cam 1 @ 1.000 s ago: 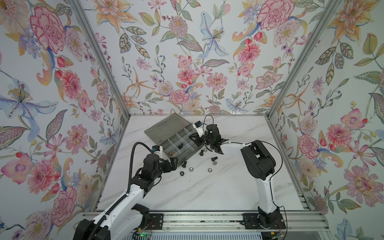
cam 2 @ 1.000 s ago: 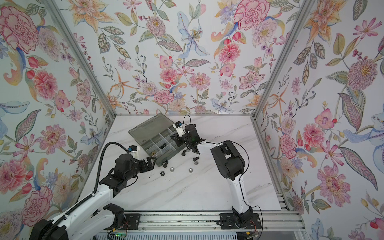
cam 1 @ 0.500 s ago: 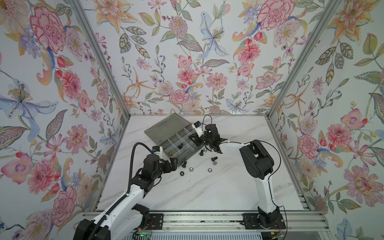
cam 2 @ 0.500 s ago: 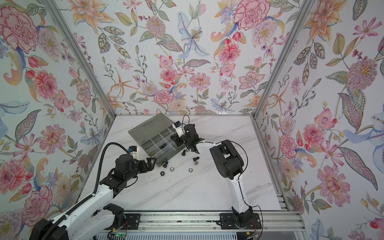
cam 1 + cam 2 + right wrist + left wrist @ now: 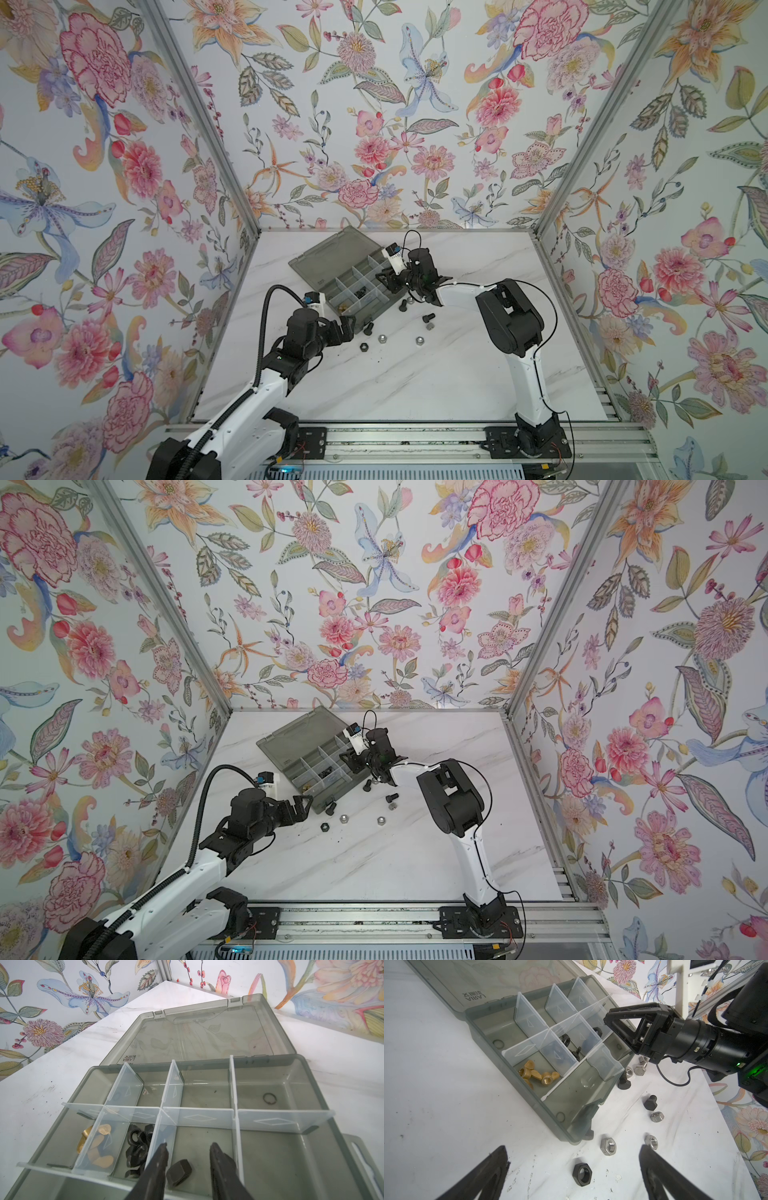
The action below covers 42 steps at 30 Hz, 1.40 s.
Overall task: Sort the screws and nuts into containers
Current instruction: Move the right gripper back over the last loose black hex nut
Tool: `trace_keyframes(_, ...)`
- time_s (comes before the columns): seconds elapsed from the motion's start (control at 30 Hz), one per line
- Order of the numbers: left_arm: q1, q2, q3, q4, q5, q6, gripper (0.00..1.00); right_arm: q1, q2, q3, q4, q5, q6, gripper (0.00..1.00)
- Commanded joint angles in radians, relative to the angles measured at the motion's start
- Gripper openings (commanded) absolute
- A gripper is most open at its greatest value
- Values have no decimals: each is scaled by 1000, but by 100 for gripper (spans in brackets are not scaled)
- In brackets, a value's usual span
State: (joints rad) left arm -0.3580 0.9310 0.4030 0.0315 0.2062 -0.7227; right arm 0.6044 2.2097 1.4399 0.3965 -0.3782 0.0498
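since a second ago my right hand (image 5: 188,1148) had slid a touch toward the organizer box (image 5: 270,1084) and its jaws had parted; it was released, gripping nothing. between its fingers (image 5: 158,1167), touching neither, one black screw (image 5: 178,1172) lay on the floor of a compartment in the row away from the lid hinge. next to it was the compartment of black nuts (image 5: 138,1145), and the brass wing nuts (image 5: 537,1075) sat one compartment further along. in both top views the box lay just below the middle of the frame, its lid (image 5: 301,737) folded flat toward the upper left. in a top view my left hand (image 5: 347,326) hung wide open and empty, left of centre, by the box's lower corner. loose on the surface (image 5: 415,374) near it lay a black nut (image 5: 582,1174), several silver nuts (image 5: 608,1145), other black screws (image 5: 650,1102) and a silver bolt (image 5: 640,1069).
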Motion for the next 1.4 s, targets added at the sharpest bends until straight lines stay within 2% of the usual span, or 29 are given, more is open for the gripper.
trace_keyframes(0.0, 10, -16, -13, 8, 10, -3, 99, 6, -16, 15, -18, -14, 1, 38)
trace_keyframes(0.27, 11, -27, -18, 1, 2, -2, 99, 11, -184, -82, -28, -43, -12, 41)
trace_keyframes(0.53, 14, -29, -20, -2, -3, 3, 99, 35, -378, -295, -25, -40, -31, 44)
trace_keyframes(0.8, 18, -27, -21, -4, 1, 6, 99, 179, -510, -510, 10, 79, -28, 48)
trace_keyframes(1.03, 22, -34, -24, -8, 4, 2, 99, 290, -527, -630, 72, 176, 45, 52)
trace_keyframes(1.23, 23, -46, -29, -12, -4, -8, 99, 332, -503, -707, 196, 237, 152, 56)
trace_keyframes(1.37, 25, -49, -30, -10, -4, -11, 99, 367, -469, -728, 265, 265, 159, 56)
